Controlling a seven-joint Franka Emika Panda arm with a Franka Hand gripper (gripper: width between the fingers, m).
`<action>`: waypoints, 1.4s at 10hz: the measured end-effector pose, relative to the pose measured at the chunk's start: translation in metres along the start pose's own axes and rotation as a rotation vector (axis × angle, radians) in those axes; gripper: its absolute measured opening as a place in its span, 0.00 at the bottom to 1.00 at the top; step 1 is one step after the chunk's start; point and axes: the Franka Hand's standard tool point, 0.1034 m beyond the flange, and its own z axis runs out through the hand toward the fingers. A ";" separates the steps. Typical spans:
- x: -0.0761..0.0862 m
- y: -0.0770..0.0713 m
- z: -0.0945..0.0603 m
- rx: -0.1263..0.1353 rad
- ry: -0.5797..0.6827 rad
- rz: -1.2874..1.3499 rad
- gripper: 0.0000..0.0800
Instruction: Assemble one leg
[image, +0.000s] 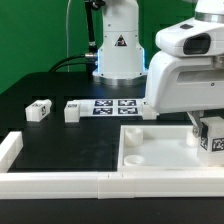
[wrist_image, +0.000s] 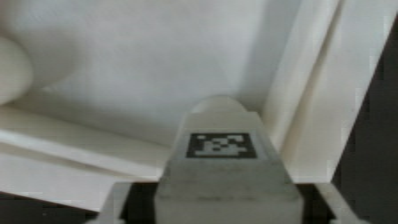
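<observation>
My gripper (image: 207, 128) is at the exterior view's right, shut on a leg (image: 213, 137), a small white block with a black-and-white tag. It holds the leg over the right part of the large white slab (image: 165, 152), which has round corner sockets (image: 136, 158). In the wrist view the held leg (wrist_image: 219, 150) points down between my fingers (wrist_image: 135, 203) toward the slab's surface (wrist_image: 143, 70), close to a raised rim (wrist_image: 311, 80). Whether the leg touches the slab I cannot tell. Two more legs (image: 39, 110) (image: 72, 111) lie on the black table at the left.
The marker board (image: 115, 105) lies behind the slab, in front of the robot base (image: 118, 50). A white border wall (image: 60, 181) runs along the table's front edge and a short piece (image: 9, 150) stands at the left.
</observation>
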 end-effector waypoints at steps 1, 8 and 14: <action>0.000 0.000 0.000 0.000 0.000 0.040 0.37; -0.002 0.003 -0.001 -0.052 0.009 0.778 0.37; -0.018 0.024 -0.001 -0.145 -0.009 1.064 0.62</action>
